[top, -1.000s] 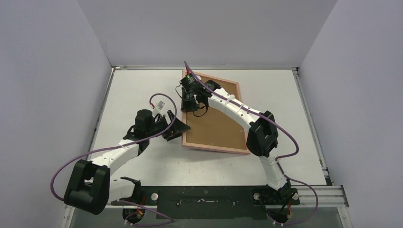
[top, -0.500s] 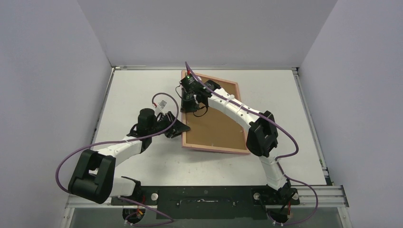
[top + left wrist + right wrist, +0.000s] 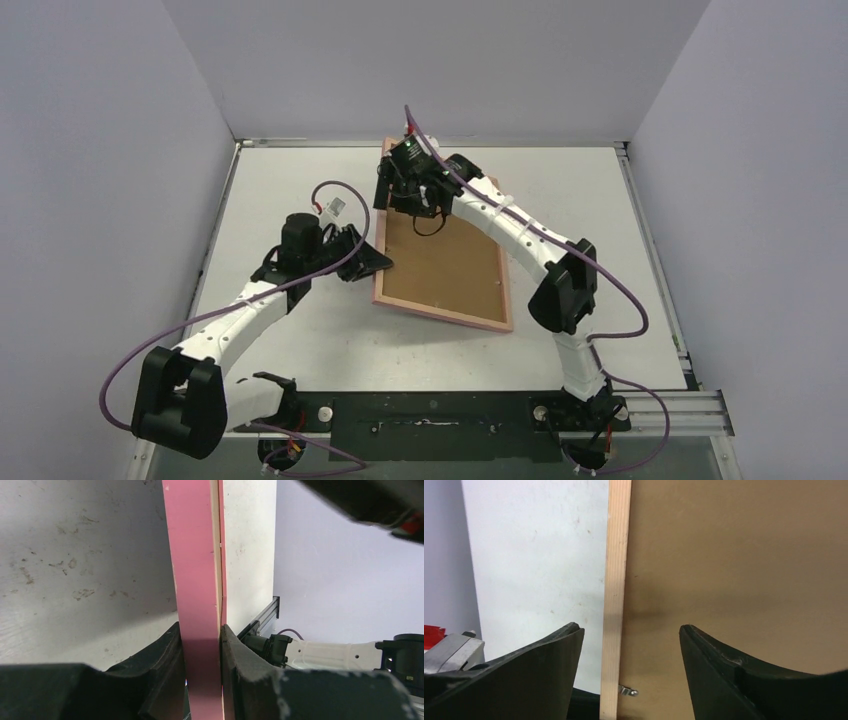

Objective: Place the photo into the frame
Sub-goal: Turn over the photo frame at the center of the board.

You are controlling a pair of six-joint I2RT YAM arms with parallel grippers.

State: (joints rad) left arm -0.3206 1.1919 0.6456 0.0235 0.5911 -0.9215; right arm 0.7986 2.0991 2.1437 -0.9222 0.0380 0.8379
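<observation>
The frame [image 3: 440, 268] has swung, its near-left corner now nearer the left edge of the desk [image 3: 290, 180]; back up, mid-desk. Left pincer [image 3: 200, 635] clamps its left rim; right pincer [image 3: 629, 630] gapes astride its far-left rim.

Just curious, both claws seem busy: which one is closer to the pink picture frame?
The left. The left gripper is clamped on the pink edge of the frame, touching it. The right gripper is open, straddling the tan left rail, with no contact visible.

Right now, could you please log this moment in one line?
left gripper: shut on frame edge | right gripper: open over frame rail | frame: back up | photo: unseen
</observation>
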